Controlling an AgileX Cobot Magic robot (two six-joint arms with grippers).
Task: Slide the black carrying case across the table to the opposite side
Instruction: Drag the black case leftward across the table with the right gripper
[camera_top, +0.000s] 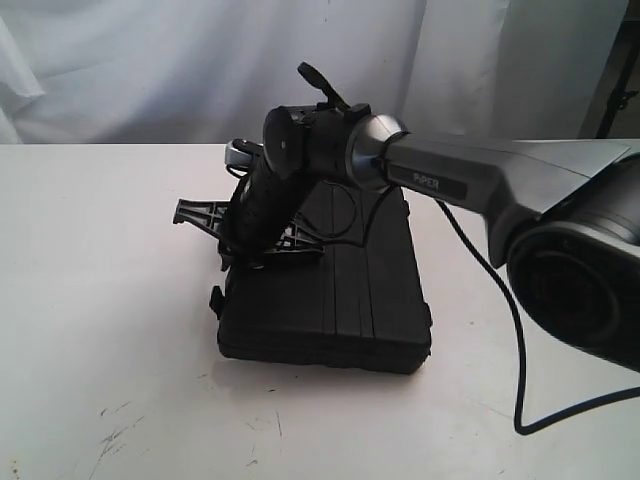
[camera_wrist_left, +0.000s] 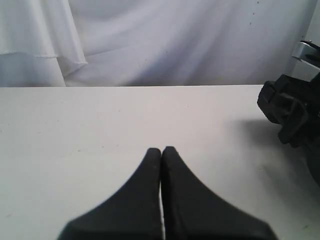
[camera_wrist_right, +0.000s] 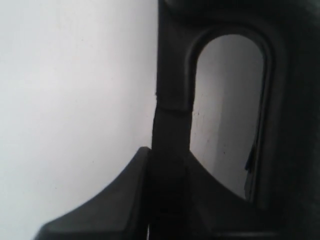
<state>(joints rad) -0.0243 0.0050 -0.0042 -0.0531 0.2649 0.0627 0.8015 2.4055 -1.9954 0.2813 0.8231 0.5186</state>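
Case (camera_top: 340, 300), black, is found lying flat on the white bench (camera_top: 100, 300), near the middle of the exterior view. The right arm (camera_top: 470, 180) is extended over it from the right side. In the right wrist view the right fingers (camera_wrist_right: 115, 200) are seen closed around the bar of the case's handle (camera_wrist_right: 172, 100), one on each side. The left fingers (camera_wrist_left: 135, 200) are pressed together with nothing between them, held over bare bench apart from the case. Dark scuff marks (camera_top: 115, 430) are noted on the bench.
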